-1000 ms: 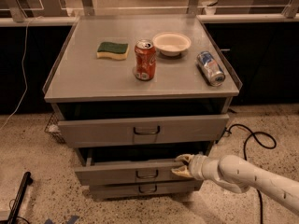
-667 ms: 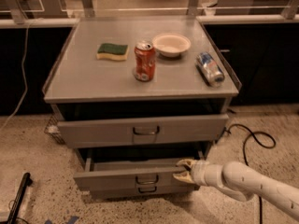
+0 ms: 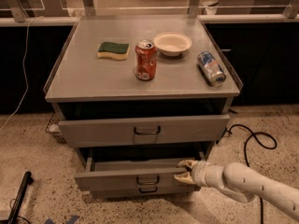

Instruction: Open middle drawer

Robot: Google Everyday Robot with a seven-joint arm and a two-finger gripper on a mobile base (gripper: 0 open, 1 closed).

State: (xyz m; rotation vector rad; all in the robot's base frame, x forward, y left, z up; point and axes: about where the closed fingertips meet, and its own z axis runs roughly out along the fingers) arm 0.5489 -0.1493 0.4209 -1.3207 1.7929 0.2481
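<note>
The middle drawer (image 3: pixel 117 178) is the second of three grey fronts, with a small bar handle (image 3: pixel 147 180). It stands pulled out past the bottom drawer (image 3: pixel 114 192), and a strip of its grey inside shows. My gripper (image 3: pixel 184 171), on a white arm coming in from the lower right, sits at the right end of this drawer's front. Its fingers (image 3: pixel 186 163) straddle the front's top edge and are partly open. The taller top drawer (image 3: pixel 103 130) above also stands slightly out.
On the cabinet top are a green-yellow sponge (image 3: pixel 113 50), an upright red can (image 3: pixel 145 59), a white bowl (image 3: pixel 172 43) and a blue can (image 3: pixel 211 68) on its side. A black cable (image 3: pixel 254 141) lies on the floor at right. A black bar (image 3: pixel 21 195) lies at lower left.
The middle drawer has slid out toward the camera, and my gripper has moved with it while still at the front's top edge.
</note>
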